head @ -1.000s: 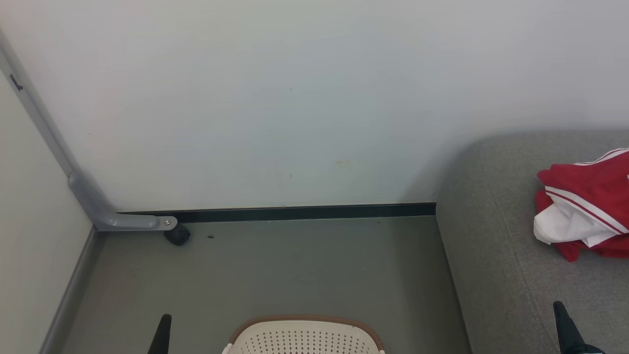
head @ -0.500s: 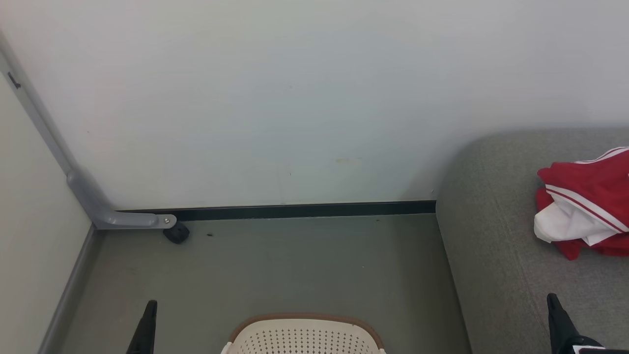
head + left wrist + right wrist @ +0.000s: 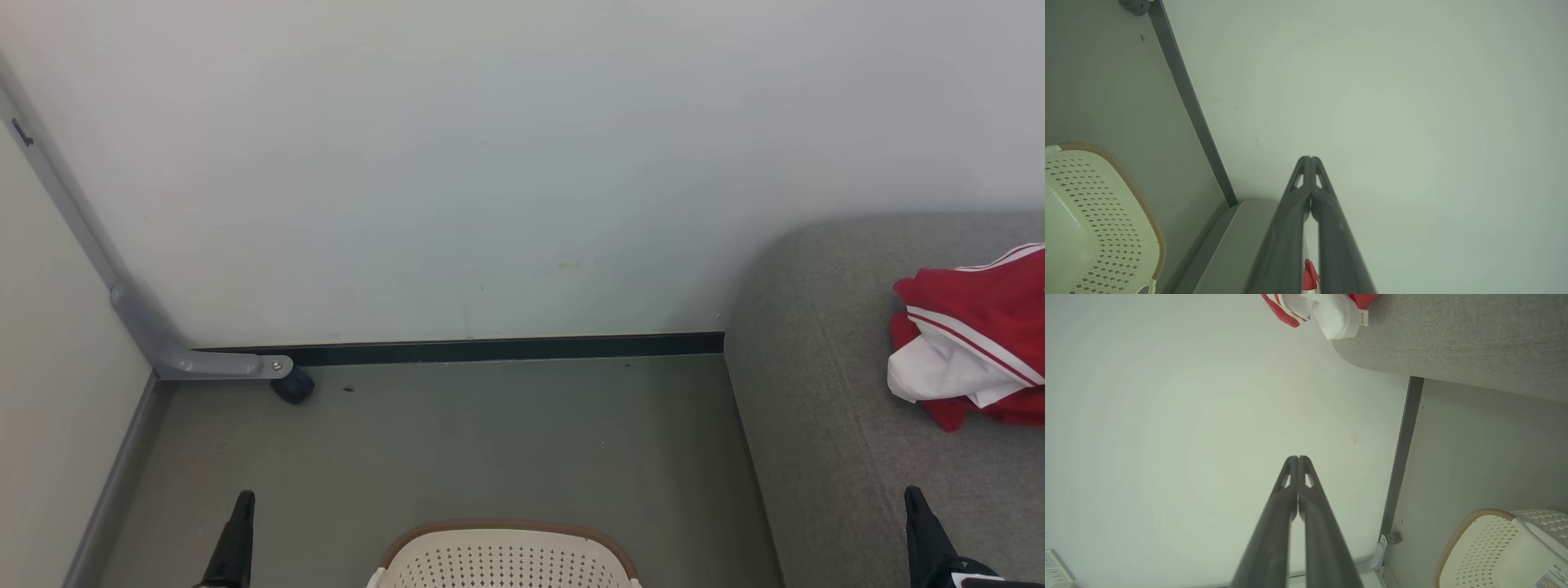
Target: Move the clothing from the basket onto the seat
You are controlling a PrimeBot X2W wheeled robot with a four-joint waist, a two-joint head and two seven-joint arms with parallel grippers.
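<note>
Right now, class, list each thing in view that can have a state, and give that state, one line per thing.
clothing: crumpled in a heap on the seat, not folded.
basket: upright on the floor, the part of its inside that shows bare.
left gripper: shut, holding nothing.
right gripper: shut, holding nothing.

Seat [image 3: 816, 392] matt grey woven cloth; clothing [image 3: 971, 343] soft fabric; basket [image 3: 506, 563] smooth perforated plastic.
</note>
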